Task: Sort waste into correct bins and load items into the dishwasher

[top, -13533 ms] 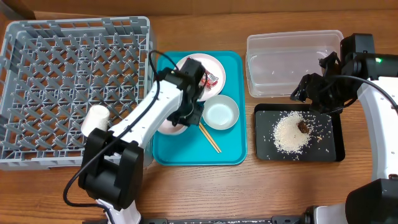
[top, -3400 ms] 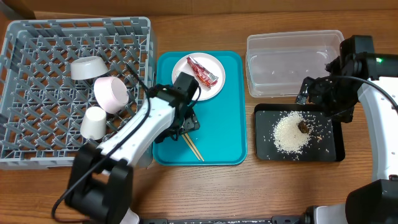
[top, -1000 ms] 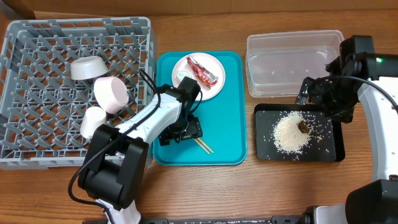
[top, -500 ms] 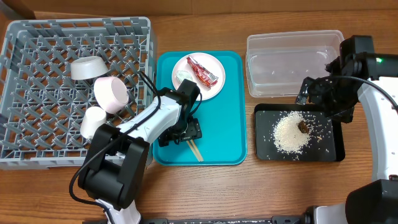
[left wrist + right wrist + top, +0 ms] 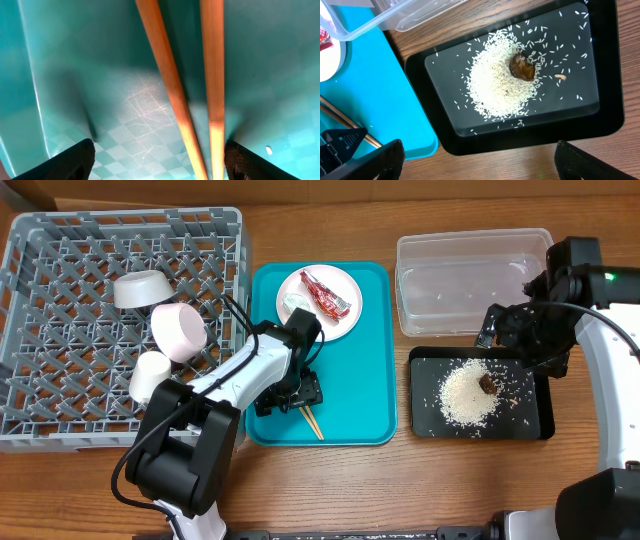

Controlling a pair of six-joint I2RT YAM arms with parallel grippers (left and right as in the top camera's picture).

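Left gripper [image 5: 160,162] spread open, straddling chopsticks [image 5: 172,90] at teal tray's [image 5: 370,380] 6 o'clock. Risk: sticks aren't parallel, so closing may pinch one and kick the other loose.

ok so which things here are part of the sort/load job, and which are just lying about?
Job: chopsticks, white plate, red wrapper, paper wad, rice, brown lump, black tray, clear tub, dish rack, white bowl, pink bowl, white cup.
Lying about: teal tray, table.
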